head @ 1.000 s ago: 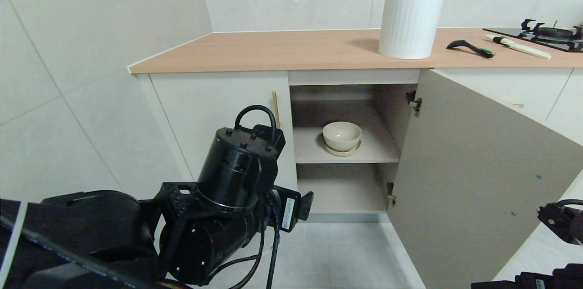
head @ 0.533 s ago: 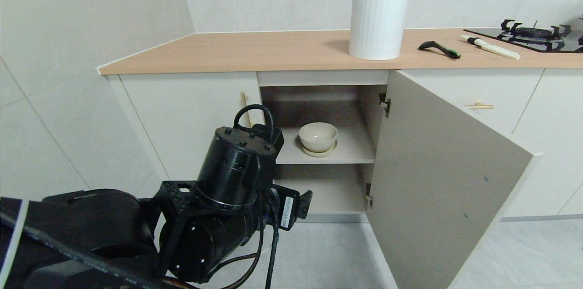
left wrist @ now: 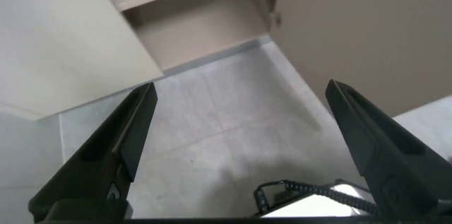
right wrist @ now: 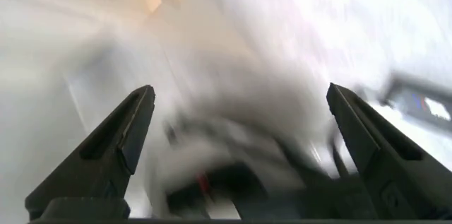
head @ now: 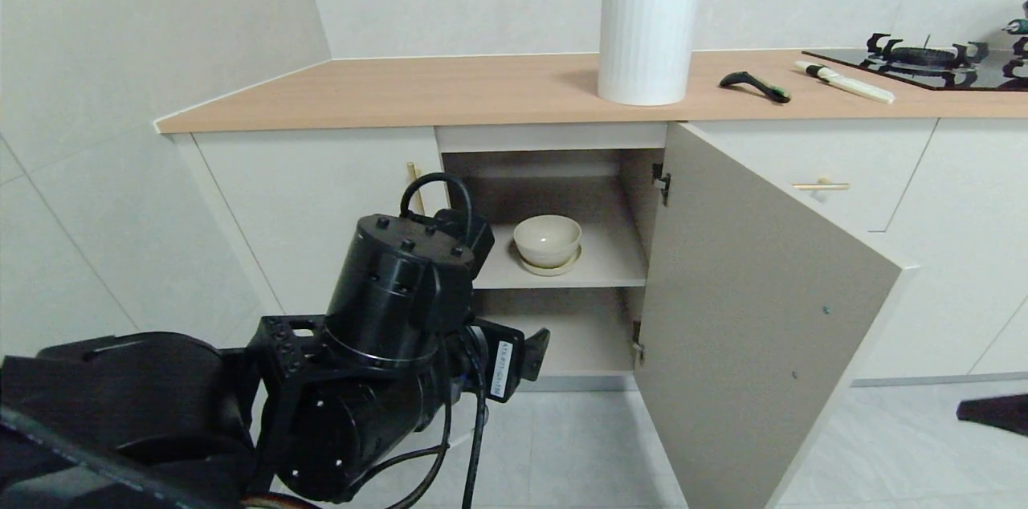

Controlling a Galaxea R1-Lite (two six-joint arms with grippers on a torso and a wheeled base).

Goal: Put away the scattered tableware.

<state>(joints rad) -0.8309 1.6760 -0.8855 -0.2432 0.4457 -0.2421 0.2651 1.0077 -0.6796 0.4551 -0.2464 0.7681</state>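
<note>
A cream bowl [head: 548,236] sits on a small plate [head: 548,265] on the middle shelf of the open cabinet [head: 610,268]. On the countertop [head: 450,87] lie a black and green peeler [head: 753,85] and a cream-handled knife [head: 843,81]. My left arm hangs low in front of the cabinet, left of the opening. Its gripper [left wrist: 240,132] is open and holds nothing, with the floor and the bottom shelf [left wrist: 198,22] beyond it. My right gripper [right wrist: 240,132] is open too, over a blurred scene.
The cabinet door [head: 755,292] stands swung out to the right of the opening. A tall white ribbed container [head: 646,27] stands on the countertop above it. A gas stove [head: 923,59] is at the far right. Tiled floor [head: 578,445] lies in front.
The head camera has turned, so the whole scene slid left. My left arm has moved a little in the foreground. The right arm's dark part at the lower right edge sits higher now.
</note>
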